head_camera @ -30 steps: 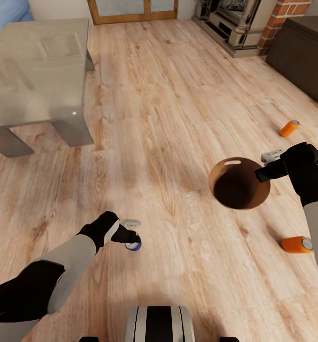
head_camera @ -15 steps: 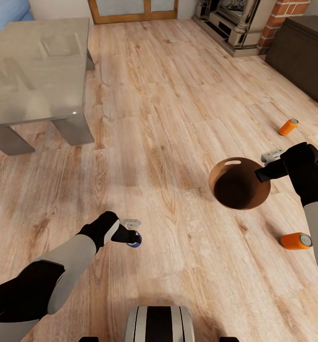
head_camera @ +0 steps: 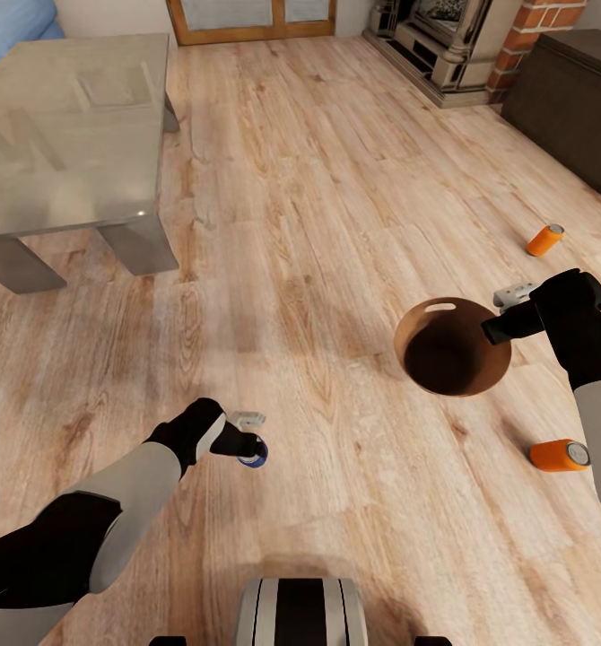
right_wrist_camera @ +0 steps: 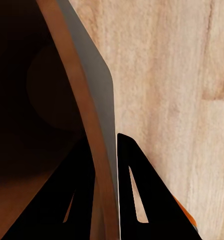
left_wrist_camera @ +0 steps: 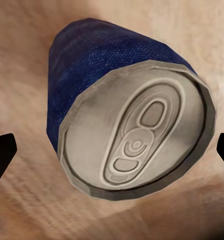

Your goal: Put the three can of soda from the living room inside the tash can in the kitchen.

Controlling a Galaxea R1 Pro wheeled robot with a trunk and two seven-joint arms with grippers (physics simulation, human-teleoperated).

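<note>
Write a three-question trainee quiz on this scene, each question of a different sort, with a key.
1. True or false: the right gripper pinches the wall of the bin.
2. Multiple choice: the blue can at the left gripper is (A) inside the bin, (B) on the grey table, (C) between open fingers, neither touching it.
3. Fill in: besides the blue can, ___ orange cans lie on the wood floor.

Key
1. True: in the right wrist view one finger sits outside the wall and one inside.
2. C: the left wrist view shows the fingertips apart from the can.
3. Two: the far can and the near can.
</note>
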